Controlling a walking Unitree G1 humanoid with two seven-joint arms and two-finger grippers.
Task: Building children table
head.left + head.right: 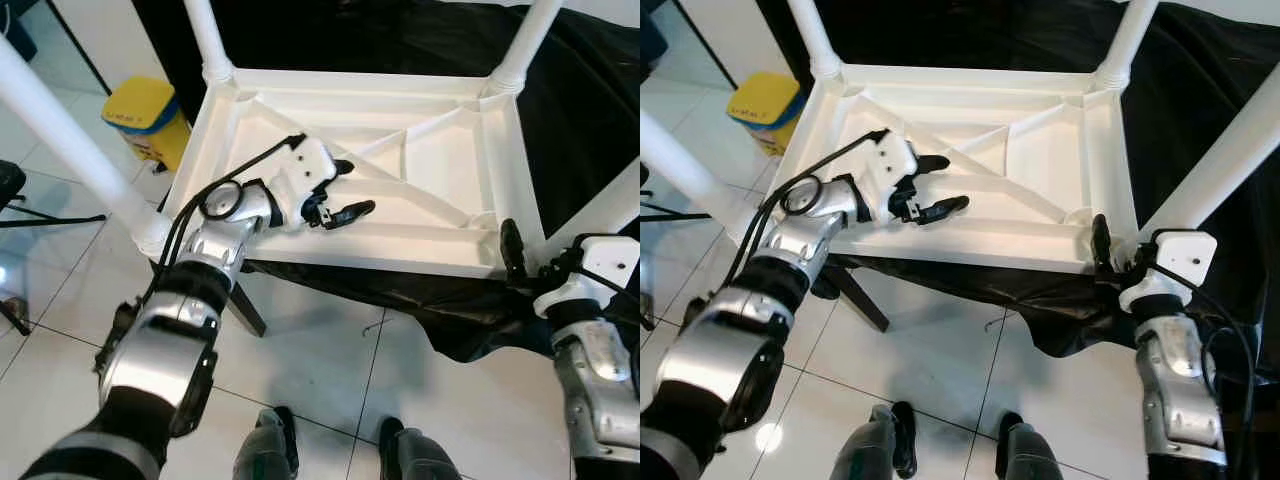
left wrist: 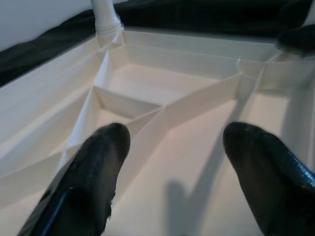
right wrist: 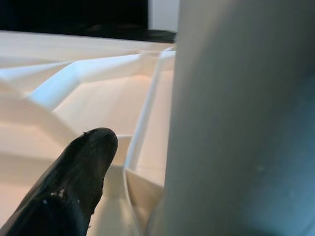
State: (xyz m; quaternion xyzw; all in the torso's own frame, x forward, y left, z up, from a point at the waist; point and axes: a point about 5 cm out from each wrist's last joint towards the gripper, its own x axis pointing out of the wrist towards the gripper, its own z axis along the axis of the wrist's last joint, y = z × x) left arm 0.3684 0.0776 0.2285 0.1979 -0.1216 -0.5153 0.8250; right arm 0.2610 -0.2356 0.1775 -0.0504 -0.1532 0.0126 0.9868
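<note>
Head stereo pair looked steeply down on the upturned white table (image 1: 350, 170). Left wrist cam sat close over its ribbed underside, right wrist cam jammed against a table leg (image 3: 236, 118).

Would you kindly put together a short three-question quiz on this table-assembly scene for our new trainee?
1. True or false: the white table lies upside down, with its legs pointing up.
2. Multiple choice: the left tool is (a) shut on a leg, (b) open above the ribbed underside, (c) resting on the floor.
3. Fill in: the right tool is at the table's near right corner, beside the ____ fitted there.

Key
1. True; four legs rise from the corners, among them the far left leg.
2. (b).
3. Leg; the near right leg.
</note>
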